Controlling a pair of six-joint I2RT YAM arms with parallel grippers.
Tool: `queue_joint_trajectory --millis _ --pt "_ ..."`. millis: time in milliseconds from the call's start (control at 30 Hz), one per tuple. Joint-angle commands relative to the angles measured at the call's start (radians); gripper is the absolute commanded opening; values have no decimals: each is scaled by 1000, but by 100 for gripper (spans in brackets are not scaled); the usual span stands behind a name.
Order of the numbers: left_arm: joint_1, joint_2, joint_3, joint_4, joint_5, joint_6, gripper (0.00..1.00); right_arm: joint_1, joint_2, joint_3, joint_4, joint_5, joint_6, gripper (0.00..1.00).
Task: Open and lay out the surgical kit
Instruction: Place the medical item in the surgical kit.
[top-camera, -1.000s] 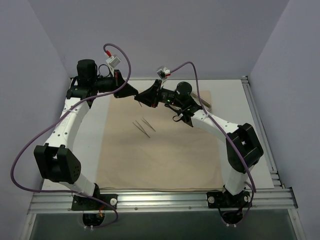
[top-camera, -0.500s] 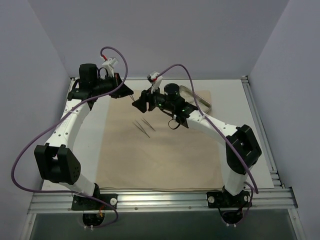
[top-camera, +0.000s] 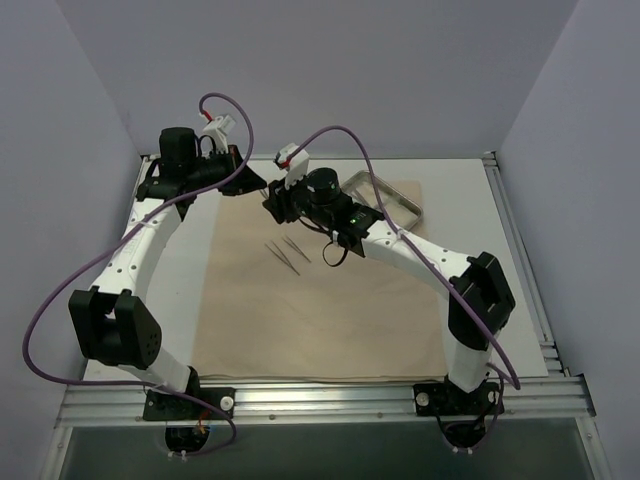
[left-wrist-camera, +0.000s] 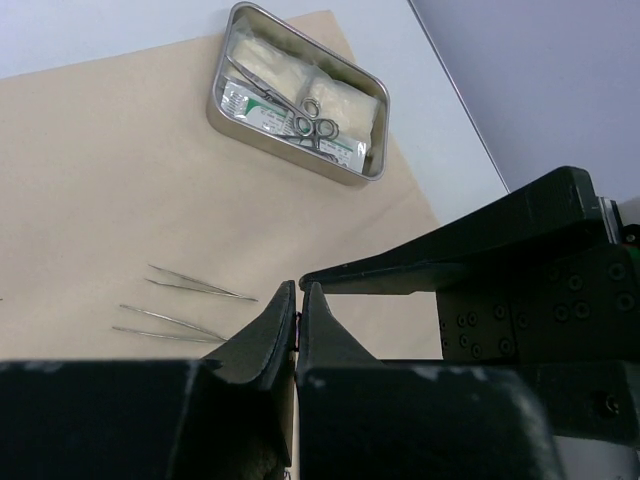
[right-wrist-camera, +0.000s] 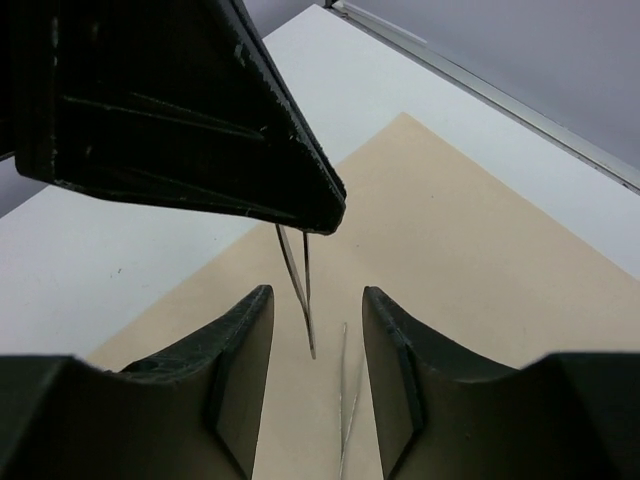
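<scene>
Hanging above the far left corner of the cloth wrap (top-camera: 320, 310), which lies spread flat on the white table (top-camera: 180, 260), the left gripper (top-camera: 262, 188) has its jaws pinched tight on the hanging tweezers (right-wrist-camera: 296, 292); they dangle from its tips, pointing down toward the cloth. Just right of it the right gripper (right-wrist-camera: 315, 300) faces the left one, jaws parted about halfway; one finger stands on each side of the hanging tweezers, with a gap showing on both sides, so it grips nothing. A little further right and nearer the front edge, the two loose tweezers (left-wrist-camera: 200, 288) lie on the cloth side by side, roughly parallel and not touching. At the far right corner of the cloth sits the steel tray (left-wrist-camera: 280, 152); inside it the ring-handled clamps (left-wrist-camera: 312, 124) lie across the gauze squares (left-wrist-camera: 345, 98) and the green-printed clear packets (left-wrist-camera: 250, 106).
</scene>
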Motion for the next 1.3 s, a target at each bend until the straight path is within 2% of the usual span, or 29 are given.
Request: queue_joint_trajectory --millis 0,33,133,300,400,433,600,767,800,833,933,1133,1267 --pt "-3 -22 5 15 3 -13 2 -4 19 63 10 21 -18 36" --pt "-3 -22 5 15 3 -13 2 -4 23 67 12 18 -21 30" --pt "-3 -19 1 17 9 -14 2 -6 36 80 15 -2 -22 22" --pt "-3 -19 2 28 26 -26 2 -14 65 104 9 -18 -22 14" --pt "-3 -21 5 24 27 -23 2 -17 71 115 9 -24 -22 6" --pt "-3 -19 4 24 29 -25 2 -18 71 118 7 -25 -24 1" --pt "-3 -16 1 17 14 -2 2 -27 60 112 -6 -28 -27 0" --pt "-3 -4 47 -69 -72 85 61 -72 46 90 -40 -30 -19 0" --pt "-3 -1 54 -80 -100 96 76 -93 48 92 -66 -36 -16 0" --pt "-1 -1 64 -90 -112 105 84 -104 53 93 -81 -44 -10 0" --pt "9 2 105 -141 -164 142 94 -136 69 104 -164 -71 -27 0" --pt "71 -4 188 -252 -221 236 94 -153 169 162 -440 -35 -64 0" --pt "144 -5 183 -279 -183 254 94 -150 275 240 -563 -15 -94 0"
